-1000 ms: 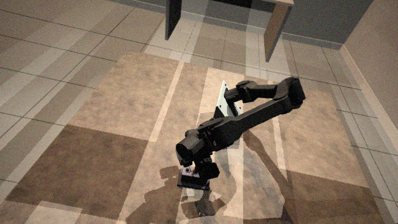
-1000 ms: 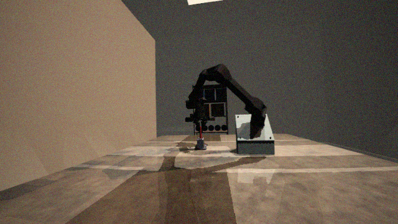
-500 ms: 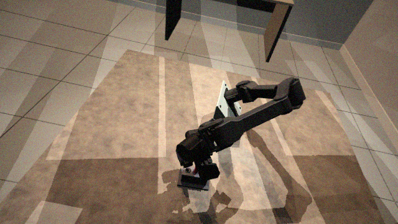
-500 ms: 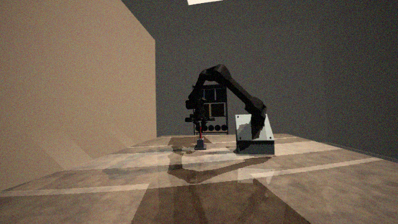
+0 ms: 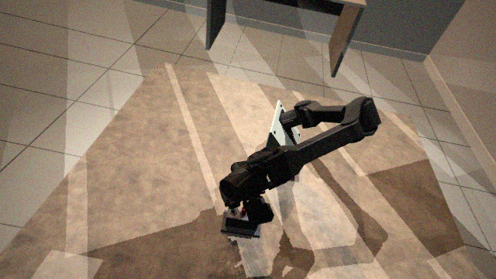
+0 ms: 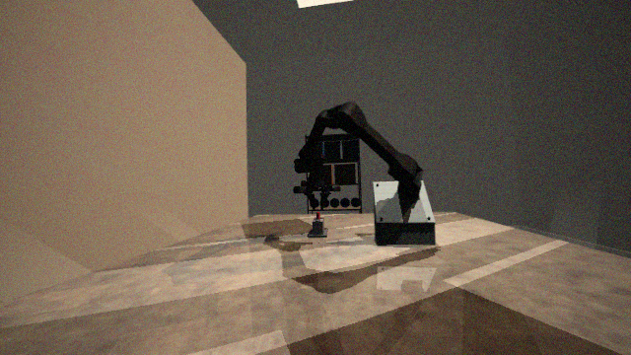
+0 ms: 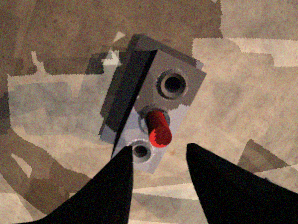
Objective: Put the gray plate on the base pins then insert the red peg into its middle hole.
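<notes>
The gray plate (image 7: pixel 160 65) (image 6: pixel 317 234) lies on the dark gray base (image 7: pixel 120 95) and looks flat. It shows a ringed hole near each end; the pins are not clearly visible. The red peg (image 7: pixel 158 127) (image 6: pixel 318 215) (image 5: pixel 243 211) stands in the plate's middle hole with its upper part sticking out. How deep it sits cannot be told exactly. My gripper (image 7: pixel 160 151) (image 6: pixel 318 201) is open above the peg, with a gap between the fingers and the peg on both sides. In the top view the arm hides the fingers.
A white slanted panel (image 5: pixel 276 124) (image 6: pixel 389 212) on a dark box (image 6: pixel 405 234) stands by the arm's foot. A dark rack (image 6: pixel 360 173) shows behind the arm. A table (image 5: pixel 342 39) stands at the back in the top view. Shadows and light patches cross the mottled brown surface.
</notes>
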{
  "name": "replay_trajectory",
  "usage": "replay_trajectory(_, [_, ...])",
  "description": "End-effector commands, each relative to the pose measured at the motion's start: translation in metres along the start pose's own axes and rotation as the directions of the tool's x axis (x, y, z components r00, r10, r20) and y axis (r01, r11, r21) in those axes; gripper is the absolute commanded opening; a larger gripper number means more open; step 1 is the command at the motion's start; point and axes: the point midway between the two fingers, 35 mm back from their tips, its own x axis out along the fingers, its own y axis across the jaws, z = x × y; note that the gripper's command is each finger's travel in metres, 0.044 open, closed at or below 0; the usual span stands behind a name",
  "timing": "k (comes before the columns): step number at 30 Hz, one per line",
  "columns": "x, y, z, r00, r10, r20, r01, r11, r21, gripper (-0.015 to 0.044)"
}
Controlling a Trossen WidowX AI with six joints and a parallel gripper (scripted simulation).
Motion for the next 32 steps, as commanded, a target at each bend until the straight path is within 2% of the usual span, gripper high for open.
replay_trajectory(1, [-0.002, 0.0, 0.0, 1.0, 0.002, -0.001, -0.002, 1.0, 0.002, 0.015])
replay_trajectory(32, [-0.02, -0.001, -0.001, 1.0, 0.004, -0.002, -0.004, 1.0, 0.006, 0.015])
